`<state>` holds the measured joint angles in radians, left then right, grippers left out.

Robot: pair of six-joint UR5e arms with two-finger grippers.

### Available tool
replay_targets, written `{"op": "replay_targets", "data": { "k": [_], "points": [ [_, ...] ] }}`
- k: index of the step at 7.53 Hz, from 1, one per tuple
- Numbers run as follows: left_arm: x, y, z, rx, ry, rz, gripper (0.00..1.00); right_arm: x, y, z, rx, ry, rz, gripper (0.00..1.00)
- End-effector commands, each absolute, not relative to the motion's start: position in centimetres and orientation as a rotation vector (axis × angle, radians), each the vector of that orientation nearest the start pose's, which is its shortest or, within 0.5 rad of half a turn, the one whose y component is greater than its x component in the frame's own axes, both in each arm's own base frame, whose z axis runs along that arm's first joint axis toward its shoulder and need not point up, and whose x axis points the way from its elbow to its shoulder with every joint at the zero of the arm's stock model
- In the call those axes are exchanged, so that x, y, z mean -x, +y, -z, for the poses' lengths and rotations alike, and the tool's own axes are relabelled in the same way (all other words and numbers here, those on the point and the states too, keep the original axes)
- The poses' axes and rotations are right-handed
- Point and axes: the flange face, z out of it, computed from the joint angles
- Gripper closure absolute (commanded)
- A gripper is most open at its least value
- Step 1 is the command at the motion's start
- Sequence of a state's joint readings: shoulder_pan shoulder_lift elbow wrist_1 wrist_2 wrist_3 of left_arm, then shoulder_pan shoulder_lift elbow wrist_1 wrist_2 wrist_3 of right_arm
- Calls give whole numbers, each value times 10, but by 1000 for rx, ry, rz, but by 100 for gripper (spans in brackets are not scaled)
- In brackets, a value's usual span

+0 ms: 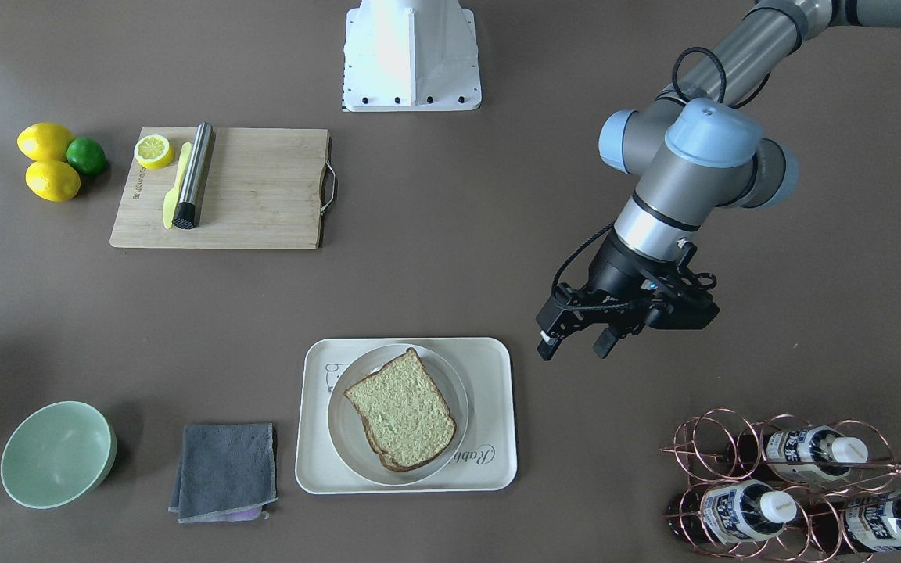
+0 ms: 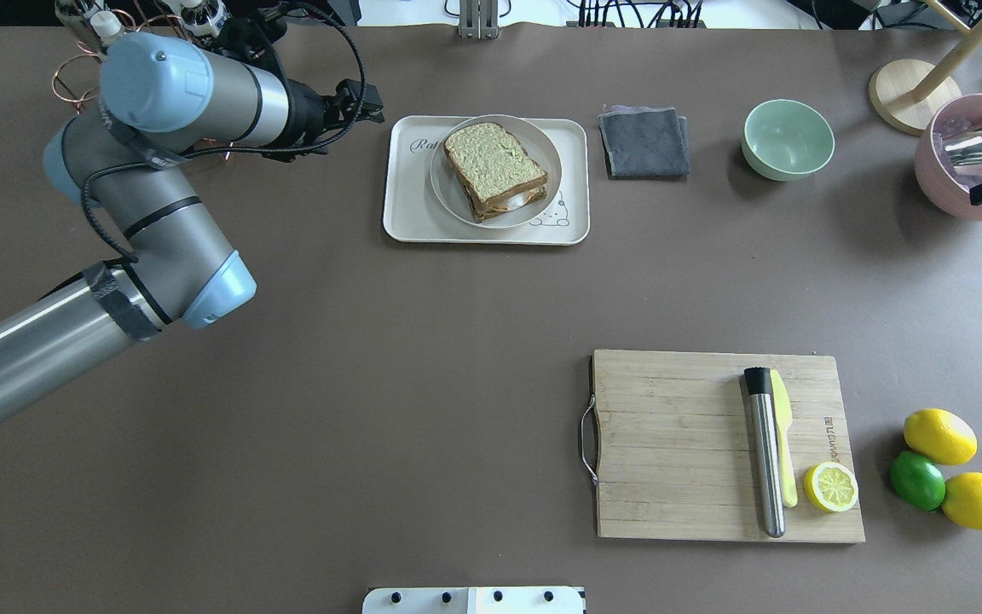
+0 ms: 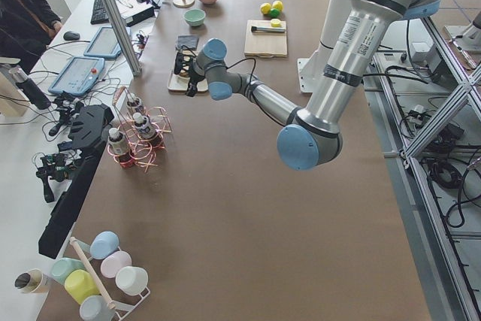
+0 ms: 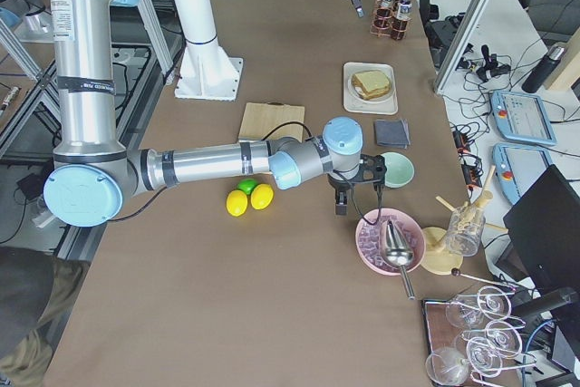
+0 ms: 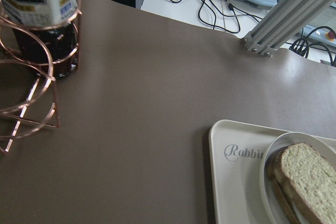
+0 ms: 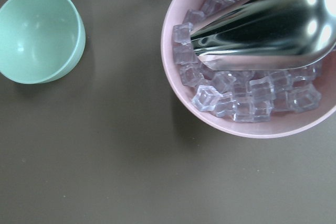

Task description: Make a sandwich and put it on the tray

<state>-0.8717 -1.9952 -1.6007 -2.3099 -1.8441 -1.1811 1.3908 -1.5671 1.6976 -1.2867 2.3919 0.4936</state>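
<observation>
**Seemingly finished: sandwich assembled and set on the tray**

Apparently little or nothing is left to be done. The sandwich [image 1: 403,410] is seen fully stacked: two slices of pale, speckled, brown-crusted bread are laid one over the other. In the overhead view a sliver of the toy fried egg [image 2: 518,201], white with a hint of orange, is seen peeking out at the robot-side edge. The sandwich is not laid on the tray [image 1: 497,367] directly. It is carried by a round light-grey plate [image 1: 454,387], and that plate is set inside the cream-white tray, which is marked with "Rabbit" script and a small cartoon animal. The tray is placed at the far side of the table from the robot, roughly midway along it.

The top slice is turned slightly askew to the tray's edges, yet the stack is judged stable and well within the plate's rim.

The left gripper [image 1: 576,344] is held above the bare table just to the left of the tray. Its fingers are spread and nothing is held between them. The right gripper [image 4: 340,208] is shown in the right side view, far to the right over the table near a green bowl [image 6: 39,35]. It is spread.
</observation>
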Motion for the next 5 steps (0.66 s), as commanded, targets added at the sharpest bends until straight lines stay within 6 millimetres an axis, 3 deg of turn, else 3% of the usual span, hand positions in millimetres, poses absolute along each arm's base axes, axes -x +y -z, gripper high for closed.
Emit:
{"op": "replay_targets", "data": {
  "k": [1,3,4,5],
  "points": [
    [-251,-564,-366,-669,946,96,2,-18,-502,-604,-91,-795,-52,0],
    [-232,-572,-369,-679,933,121,2,-39,-497,-634,-85,-783,-29,0],
    [-206,-576,-383,-678,910,105,2,-49,-491,-651,-79,-782,-14,0],
    [-163,-592,-415,-634,869,-24,2,-59,-481,-664,-78,-783,-5,0]
  ]
}}
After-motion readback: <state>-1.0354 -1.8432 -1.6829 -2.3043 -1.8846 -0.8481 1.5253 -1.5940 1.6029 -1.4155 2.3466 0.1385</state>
